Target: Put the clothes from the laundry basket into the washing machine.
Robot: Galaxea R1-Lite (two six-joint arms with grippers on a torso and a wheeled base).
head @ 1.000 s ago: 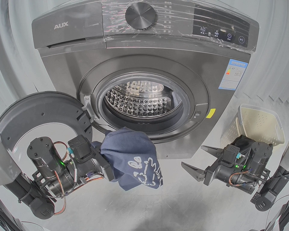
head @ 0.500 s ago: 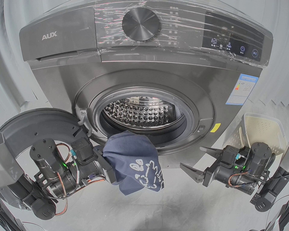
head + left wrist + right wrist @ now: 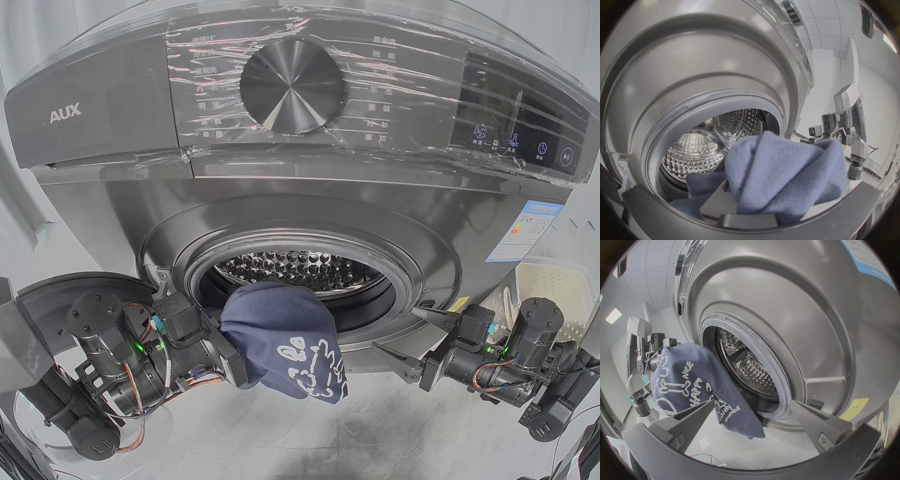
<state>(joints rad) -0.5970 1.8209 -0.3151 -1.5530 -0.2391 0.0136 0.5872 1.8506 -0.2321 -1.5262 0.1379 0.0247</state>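
Observation:
A navy blue garment (image 3: 284, 340) with white print hangs from my left gripper (image 3: 230, 350), which is shut on it just in front of the washing machine's round opening (image 3: 300, 275). The cloth's top edge overlaps the lower rim of the opening. In the left wrist view the blue garment (image 3: 784, 175) bunches over the fingers, with the steel drum (image 3: 703, 147) behind it. My right gripper (image 3: 403, 340) stands open with nothing between its fingers, to the right of the garment and below the opening. The right wrist view has the garment (image 3: 700, 387) beside the drum (image 3: 747, 368).
The machine's door (image 3: 56, 300) is swung open at the left, behind my left arm. A cream laundry basket (image 3: 550, 287) stands at the right beside the machine. Grey floor (image 3: 312, 437) lies below the arms.
The head camera has moved closer to the machine, so the whole picture has shifted. The left gripper with the garment has come nearer to the drum opening. The right gripper stays open.

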